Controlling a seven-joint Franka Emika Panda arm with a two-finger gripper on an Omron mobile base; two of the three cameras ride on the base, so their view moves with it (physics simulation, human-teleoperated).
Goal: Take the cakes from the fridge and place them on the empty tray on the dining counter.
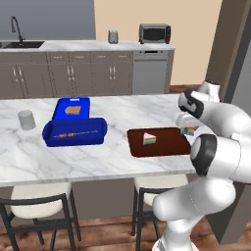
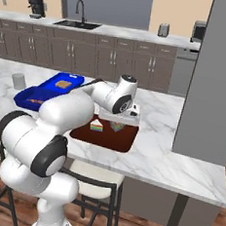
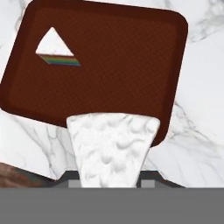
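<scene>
Looking along the gripper (image 3: 112,181), you see it closed on a wedge of cake (image 3: 113,146), whose bumpy white frosting faces the camera and hides the fingertips. From the right base camera the same slice shows its rainbow layers just under the hand, above the tray's far right part; you cannot tell whether it touches the tray floor yet.

Your tray (image 3: 118,65) is a flat, dark brown rectangle with rounded corners and a low rim, its surface matte and faintly grained. It lies on the dining counter (image 1: 112,162), a smooth white marble-patterned slab with grey veins, close to the counter's near edge.

A second cake slice (image 1: 149,138) already sits on the tray near its left end, a small triangle with white top and striped side, well apart from the held one.

Toward the counter's left end you have a glossy blue dish holding a skewer, with a separate blue tray holding a slice of bread behind it, and a small grey cup (image 1: 26,119) near the left edge. White-seated stools (image 1: 39,196) with dark frames stand below the near edge.
</scene>
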